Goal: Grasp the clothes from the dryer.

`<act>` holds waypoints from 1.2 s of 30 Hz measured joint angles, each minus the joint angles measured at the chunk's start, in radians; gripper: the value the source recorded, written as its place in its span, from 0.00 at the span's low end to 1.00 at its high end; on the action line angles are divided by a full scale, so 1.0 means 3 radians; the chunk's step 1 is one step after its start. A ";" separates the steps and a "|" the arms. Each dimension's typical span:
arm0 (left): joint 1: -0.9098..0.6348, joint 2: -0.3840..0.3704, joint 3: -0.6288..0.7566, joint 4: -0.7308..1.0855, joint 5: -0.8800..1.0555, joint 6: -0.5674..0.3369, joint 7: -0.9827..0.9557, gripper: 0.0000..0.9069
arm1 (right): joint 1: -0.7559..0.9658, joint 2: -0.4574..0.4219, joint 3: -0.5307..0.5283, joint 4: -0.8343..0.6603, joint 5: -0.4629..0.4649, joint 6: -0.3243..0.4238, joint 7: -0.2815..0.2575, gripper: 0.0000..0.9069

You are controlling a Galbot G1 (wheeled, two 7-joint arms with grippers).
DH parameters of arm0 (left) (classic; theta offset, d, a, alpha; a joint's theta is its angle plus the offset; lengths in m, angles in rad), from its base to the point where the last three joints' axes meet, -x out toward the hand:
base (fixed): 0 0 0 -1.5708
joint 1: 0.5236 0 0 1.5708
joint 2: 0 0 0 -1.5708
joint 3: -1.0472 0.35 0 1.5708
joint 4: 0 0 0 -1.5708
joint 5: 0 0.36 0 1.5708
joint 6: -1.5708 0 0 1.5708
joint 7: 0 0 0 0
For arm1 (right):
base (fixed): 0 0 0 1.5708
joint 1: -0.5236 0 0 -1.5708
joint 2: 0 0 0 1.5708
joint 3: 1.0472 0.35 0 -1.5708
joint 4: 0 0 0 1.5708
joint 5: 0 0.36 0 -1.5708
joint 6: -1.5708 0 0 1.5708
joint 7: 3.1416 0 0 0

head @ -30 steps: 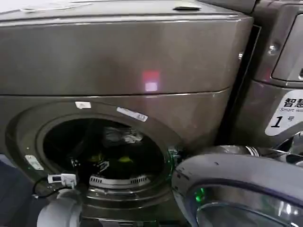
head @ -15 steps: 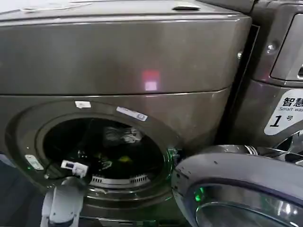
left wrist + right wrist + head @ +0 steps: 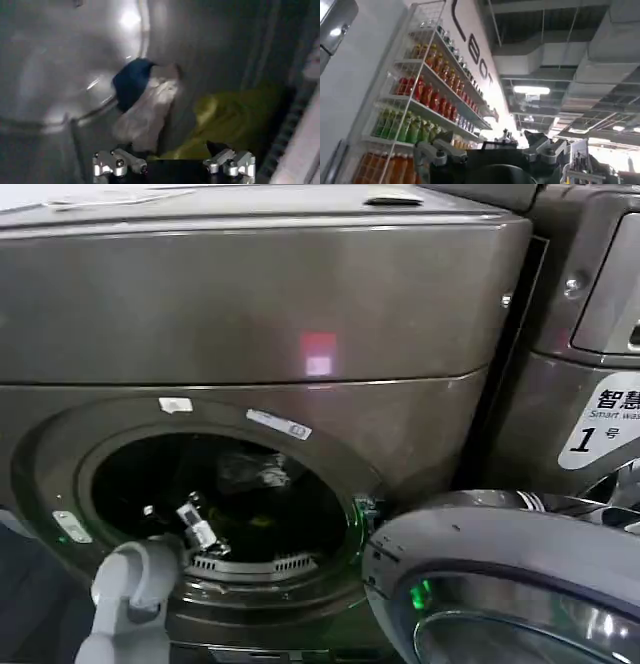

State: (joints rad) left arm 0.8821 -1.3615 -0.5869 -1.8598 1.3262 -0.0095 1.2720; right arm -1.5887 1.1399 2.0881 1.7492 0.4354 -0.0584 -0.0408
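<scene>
My left gripper point(image 3: 174, 165) is inside the dryer point(image 3: 300, 314) drum, jaws apart and empty, just short of the clothes point(image 3: 150, 107). Advance until both fingers straddle the fabric, then close. My left arm enters through the porthole's lower edge. My right gripper point(image 3: 492, 150), jaws apart, points away towards a drinks shelf point(image 3: 420, 107).
</scene>
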 measured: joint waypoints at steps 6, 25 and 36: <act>-0.0217 0.0028 0.0077 0.0217 0.0185 -0.0345 0.0116 1.00 | 0.0003 0.0006 -0.0007 -0.0010 -0.0011 0.0000 -0.0001 1.00; -0.0667 0.0031 0.0339 0.0837 0.0087 -0.0521 0.0231 1.00 | 0.0026 0.0002 -0.0043 -0.0019 -0.0074 0.0000 -0.0001 1.00; -0.0804 0.0013 0.0410 0.1265 0.0032 -0.0441 0.0241 1.00 | 0.0045 0.0004 -0.0071 -0.0025 -0.0087 0.0001 -0.0007 1.00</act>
State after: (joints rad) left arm 0.6408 -1.3576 -0.4640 -1.4802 1.3358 -0.1418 1.3443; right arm -1.5752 1.1411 2.0668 1.7418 0.4093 -0.0581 -0.0430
